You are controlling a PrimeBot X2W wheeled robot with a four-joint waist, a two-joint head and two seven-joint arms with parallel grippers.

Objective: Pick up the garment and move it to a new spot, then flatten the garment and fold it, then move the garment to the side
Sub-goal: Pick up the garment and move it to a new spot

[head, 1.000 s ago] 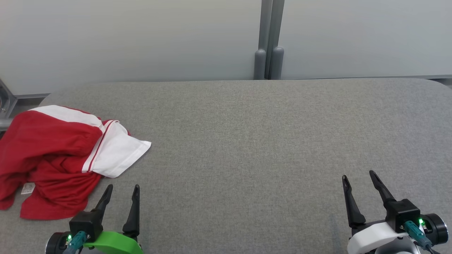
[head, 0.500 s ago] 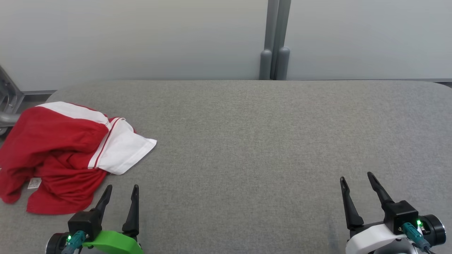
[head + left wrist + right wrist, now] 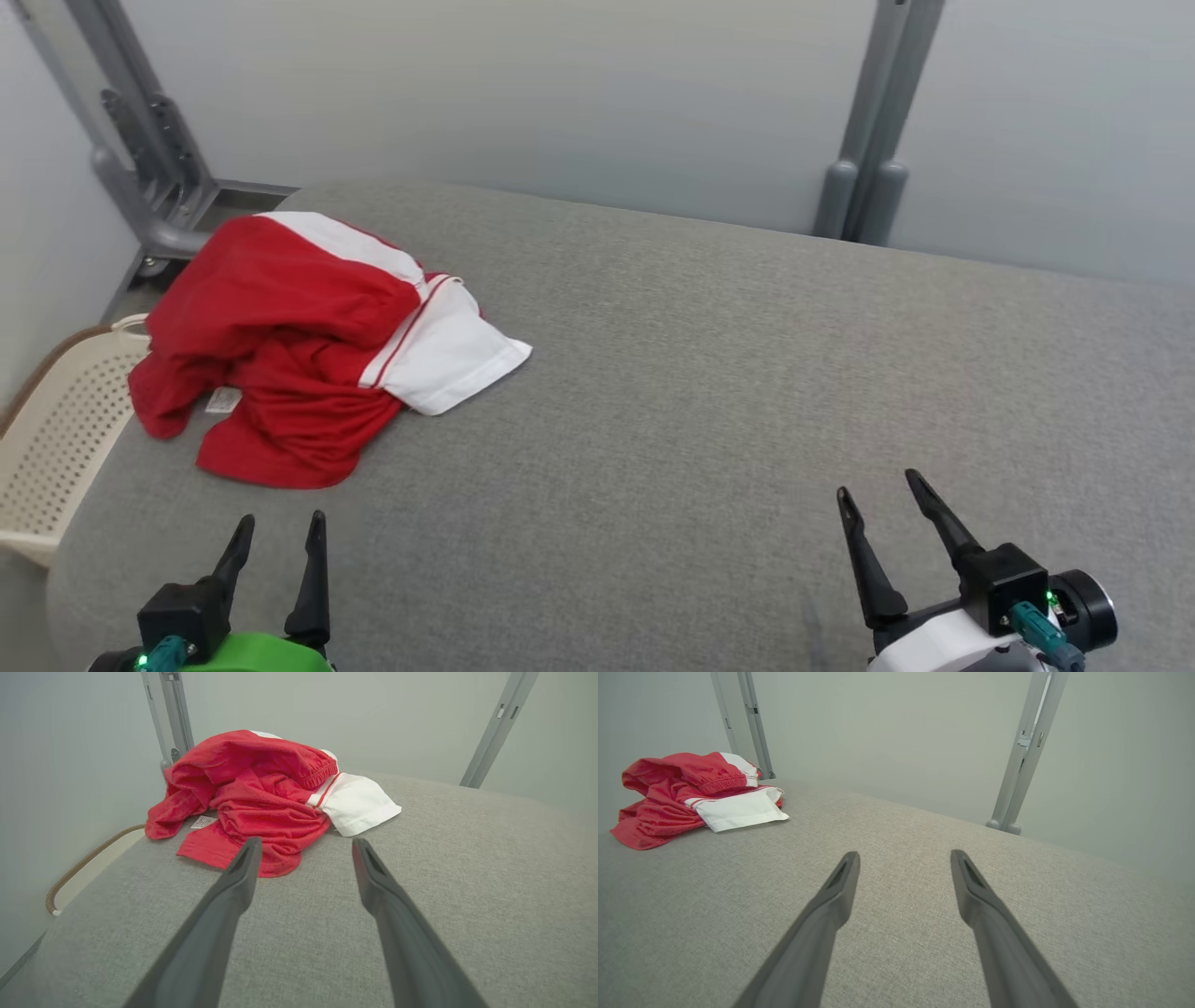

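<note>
Altogether, one crumpled garment (image 3: 289, 355), one basket (image 3: 56, 439), two empty, spread hands.

I stand in what looks like a test lab: my grey cloth-covered bench (image 3: 709, 392) is boxed in by bare pale wall panels (image 3: 523, 103) on grey metal posts (image 3: 868, 140), a cream perforated basket (image 3: 56, 439) beside it.

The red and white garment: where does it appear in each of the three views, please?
Head view: the garment lies at the upper left, on the grey surface.
Left wrist view: the garment is at the upper centre, slightly left.
Right wrist view: the garment is at the far left, upper half.
Shared landmark: the grey post just behind the garment.
</note>
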